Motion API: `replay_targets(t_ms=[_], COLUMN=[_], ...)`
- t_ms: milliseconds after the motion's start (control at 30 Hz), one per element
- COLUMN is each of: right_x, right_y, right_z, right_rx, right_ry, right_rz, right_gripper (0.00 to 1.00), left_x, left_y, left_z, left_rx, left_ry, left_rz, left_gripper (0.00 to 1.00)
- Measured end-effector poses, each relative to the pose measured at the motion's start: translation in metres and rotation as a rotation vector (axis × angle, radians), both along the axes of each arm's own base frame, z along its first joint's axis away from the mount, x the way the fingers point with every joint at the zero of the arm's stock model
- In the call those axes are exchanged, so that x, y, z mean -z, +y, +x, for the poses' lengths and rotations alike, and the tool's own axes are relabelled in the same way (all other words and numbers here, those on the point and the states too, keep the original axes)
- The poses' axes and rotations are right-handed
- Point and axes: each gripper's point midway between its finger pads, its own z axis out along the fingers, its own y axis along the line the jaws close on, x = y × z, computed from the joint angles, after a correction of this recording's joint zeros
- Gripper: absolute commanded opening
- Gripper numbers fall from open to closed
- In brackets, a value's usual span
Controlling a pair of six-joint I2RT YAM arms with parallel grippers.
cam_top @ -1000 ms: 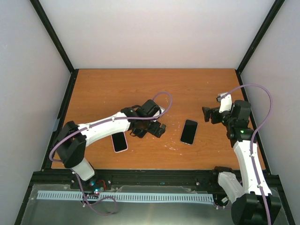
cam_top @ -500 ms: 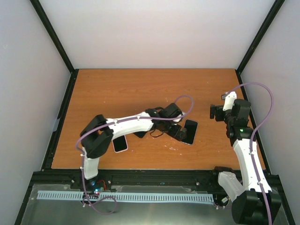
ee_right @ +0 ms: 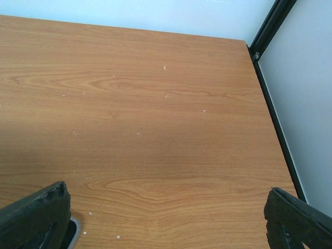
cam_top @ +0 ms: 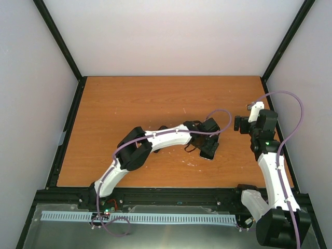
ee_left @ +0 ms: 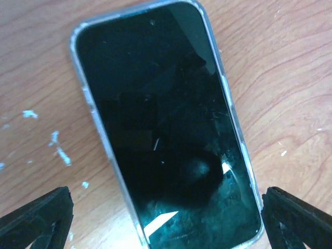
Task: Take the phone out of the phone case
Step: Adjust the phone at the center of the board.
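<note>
- From above, the left arm reaches across the orange-brown wooden table (cam_top: 129,98). The left gripper (cam_top: 206,141) hangs right over the black-screened phone (cam_top: 210,151). The phone lies flat, a little right of the table's middle and toward the near edge.
- The right gripper (cam_top: 237,124) sits off to the phone's right, near it but not touching.
- To my eye this is the approach for a first hold. Nothing is gripped, and the phone looks still seated in its case.
- Through the left wrist camera the phone fills the view, screen up, the glass dusty and smudged. The clear plastic case (ee_left: 93,106) shows as a pale rim all round it.
- The left jaws stand spread wide, one fingertip either side of the phone's near end, and neither is touching it.
- The next move probably calls for coming down squarely and closing on the long edges. The glass is slick and the rim thin, so I expect the other arm will have to help peel the case away.
- The right wrist camera shows mostly bare table. Its jaws are spread wide and hold nothing.
- A pale rounded corner peeks in at the lower left of that view. It may be the case, but I cannot tell.
</note>
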Motion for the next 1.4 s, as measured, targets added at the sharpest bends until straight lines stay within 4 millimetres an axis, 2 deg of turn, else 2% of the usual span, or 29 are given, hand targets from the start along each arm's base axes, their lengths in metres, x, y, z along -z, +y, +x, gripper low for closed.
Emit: replay_targets(t_ms=[200, 433, 733, 1067, 1300, 1400], right_x=[-0.001, -0.003, -0.003, -0.005, -0.007, -0.007], right_y=[0.000, 0.001, -0.002, -0.003, -0.005, -0.004], right_z=[0.000, -0.001, -0.001, -0.001, -0.002, -0.002], right_rx=[0.000, -0.002, 0.009, 0.013, 0.020, 0.020], right_ry=[-0.005, -0.010, -0.012, -0.018, -0.025, -0.026], right_rz=[0.000, 0.000, -0.001, 0.001, -0.002, -0.002], right_gripper=[1.00, 1.00, 1.00, 1.00, 1.00, 1.00], left_x=[0.023, 0.023, 0.027, 0.029, 0.033, 0.034], left_y=[-0.010, -0.014, -0.012, -0.017, -0.010, 0.003], left_z=[-0.012, -0.018, -0.014, -0.025, -0.023, -0.024], left_rx=[0.039, 0.049, 0.032, 0.055, 0.034, 0.019], left_ry=[0.047, 0.056, 0.017, 0.020, -0.040, -0.061], left_rz=[0.035, 0.056, 0.119, 0.127, 0.180, 0.206], left_gripper=[1.00, 1.00, 1.00, 1.00, 0.99, 0.99])
